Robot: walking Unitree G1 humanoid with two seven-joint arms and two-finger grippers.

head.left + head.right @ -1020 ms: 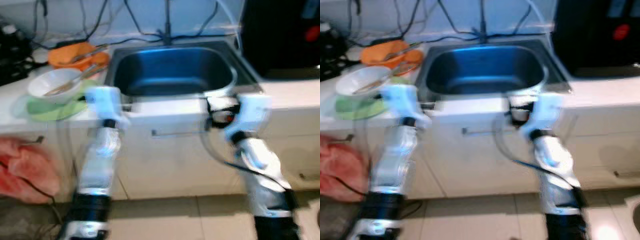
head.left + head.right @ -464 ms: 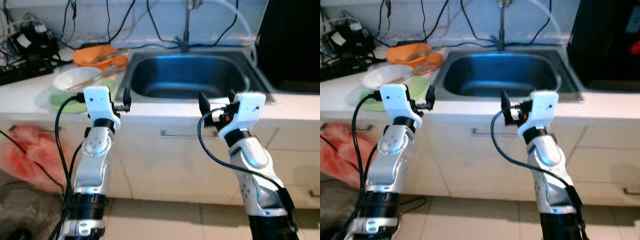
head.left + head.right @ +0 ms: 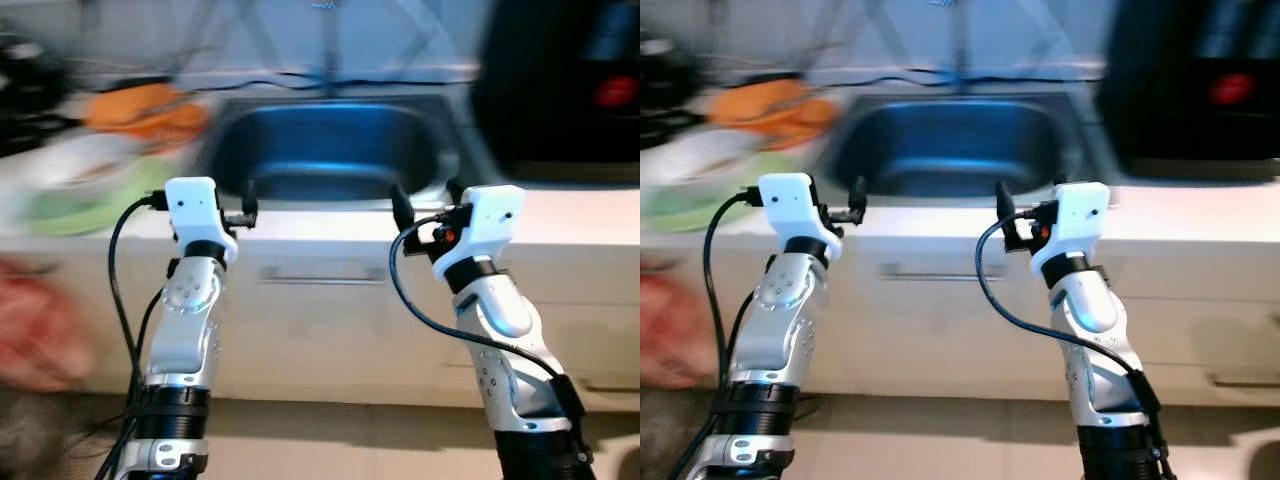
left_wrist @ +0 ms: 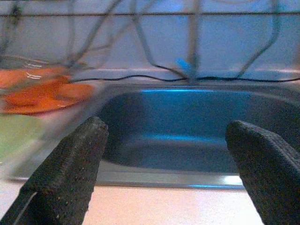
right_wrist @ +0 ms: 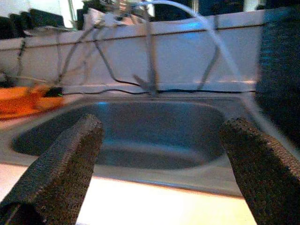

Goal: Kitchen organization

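Holding nothing, your left gripper (image 4: 164, 173) has its two black fingers (image 4: 70, 173) spread wide apart, and between them you look over the counter edge into the sink (image 4: 187, 136). Your right gripper (image 5: 161, 168) is in the same state: fingers (image 5: 65, 164) wide open, nothing between them, pointing at the same basin. In the head views both grippers are raised in front of the counter (image 3: 560, 215), just before its front edge, the left one (image 3: 247, 203) near the left front corner of the sink (image 3: 320, 150) and the right one (image 3: 425, 205) near its right front corner.

The sink basin is dark steel and no object can be made out inside it. On the counter to the left of it you see an orange dish (image 3: 140, 110) with something thin lying across it, too blurred to tell. Nearer to you there is a white bowl (image 3: 85, 160) on a green plate (image 3: 85, 205); the content of the bowl is too blurred to tell. To the right of the sink stands a large black appliance (image 3: 560, 90). Cables (image 4: 140, 33) hang on the wall behind the sink.
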